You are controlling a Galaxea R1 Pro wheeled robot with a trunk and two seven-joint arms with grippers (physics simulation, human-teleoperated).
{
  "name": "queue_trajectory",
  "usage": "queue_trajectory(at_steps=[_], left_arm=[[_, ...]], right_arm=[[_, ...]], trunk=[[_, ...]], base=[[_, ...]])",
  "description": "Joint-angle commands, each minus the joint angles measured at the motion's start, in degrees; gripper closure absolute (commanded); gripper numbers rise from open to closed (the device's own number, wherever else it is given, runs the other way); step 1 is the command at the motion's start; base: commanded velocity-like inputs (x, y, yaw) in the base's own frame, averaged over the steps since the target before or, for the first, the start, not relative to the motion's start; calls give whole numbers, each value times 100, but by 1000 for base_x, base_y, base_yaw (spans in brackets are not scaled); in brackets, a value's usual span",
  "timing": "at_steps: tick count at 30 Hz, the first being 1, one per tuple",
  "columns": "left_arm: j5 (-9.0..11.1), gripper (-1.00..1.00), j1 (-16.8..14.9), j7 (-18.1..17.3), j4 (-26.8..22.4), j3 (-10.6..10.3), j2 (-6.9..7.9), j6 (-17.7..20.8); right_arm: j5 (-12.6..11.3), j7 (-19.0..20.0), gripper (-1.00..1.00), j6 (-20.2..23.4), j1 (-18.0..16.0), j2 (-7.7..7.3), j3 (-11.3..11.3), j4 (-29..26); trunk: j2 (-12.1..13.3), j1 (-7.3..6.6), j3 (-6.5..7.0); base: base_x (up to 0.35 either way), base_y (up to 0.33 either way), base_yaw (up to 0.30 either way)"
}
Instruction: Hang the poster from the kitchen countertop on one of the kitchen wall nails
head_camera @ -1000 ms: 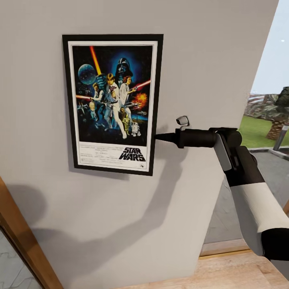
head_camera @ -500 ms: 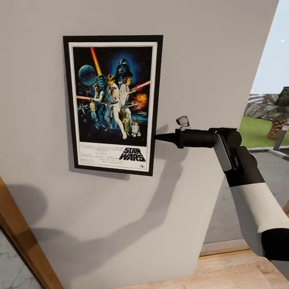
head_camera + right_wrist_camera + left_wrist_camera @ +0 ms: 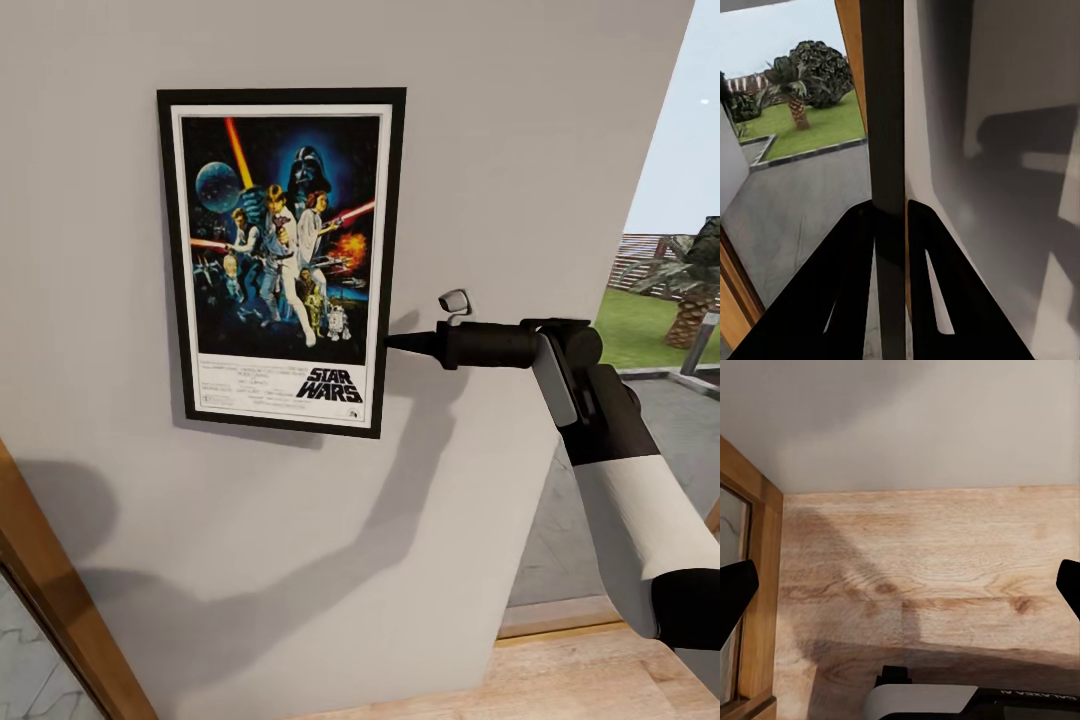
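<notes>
Your right tool (image 3: 392, 343) is clamped on the poster's (image 3: 282, 258) right edge; its fingers (image 3: 855, 277) pinch the black frame. The poster sits upright, a little off the grey wall (image 3: 500, 150). Your left tool's (image 3: 900, 592) fingers stand wide apart above the wooden floor (image 3: 922, 570).

Black-framed poster (image 3: 281, 260) with white border, pale grey wall (image 3: 500, 150)

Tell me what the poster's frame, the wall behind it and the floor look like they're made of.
The poster: thin black frame, matt, perhaps plastic or painted wood; its print looks like paper with a white border. The wall: pale grey, matt, faintly textured like painted plaster. The floor: light wood planks with visible grain and knots.
</notes>
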Motion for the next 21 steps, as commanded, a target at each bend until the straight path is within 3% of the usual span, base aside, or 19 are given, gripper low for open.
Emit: queue_trajectory(at_steps=[1,10,11,21], left_arm=[[1,-100,3,2,-5,7,-3,-10],[2,-100,44,-6,-160,-1,-12,-8],[3,-100,45,-6,-164,-1,-12,-8],[3,-100,46,-6,-171,-2,-12,-8]], right_arm=[[5,9,100,25,-3,-5,7,5],[-93,15,100,33,111,-13,-1,-5],[9,15,100,34,114,-14,-1,-5],[9,16,100,34,119,-14,-1,-6]], trunk=[[-4,3,-2],[-4,3,-2],[-4,3,-2],[-4,3,-2]], base=[[0,0,0],[0,0,0],[0,0,0],[0,0,0]])
